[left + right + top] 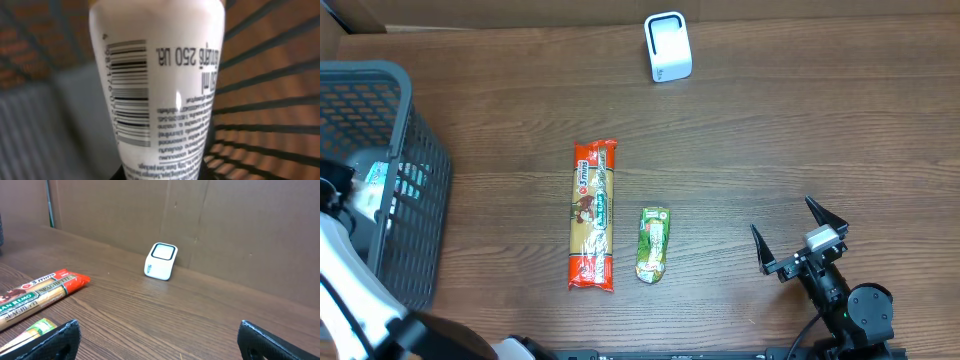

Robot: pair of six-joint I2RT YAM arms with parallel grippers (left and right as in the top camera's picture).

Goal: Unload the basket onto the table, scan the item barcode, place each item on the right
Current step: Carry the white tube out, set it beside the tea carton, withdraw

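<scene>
While the left jaws sit down inside the grey basket (415,150), overhead shows the scanner (668,46) well apart across the wood-grain worktop (770,140). A spaghetti pack (593,215) and a green packet (653,243) lie between.

Left wrist: left jaws closed, apparently gripping a white tube (160,75) within the basket. Its barcode (131,92) faces the lens, probably held for presenting to the scanner.

Right wrist: right jaws wide open, empty, aimed at the scanner. Cardboard wall (250,230) behind.

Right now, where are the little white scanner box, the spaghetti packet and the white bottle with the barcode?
scanner box (668,46), overhead view, its top face.
spaghetti packet (593,214), overhead view, the middle of its label.
white bottle (167,27), left wrist view, the bare white body above the print.
</scene>
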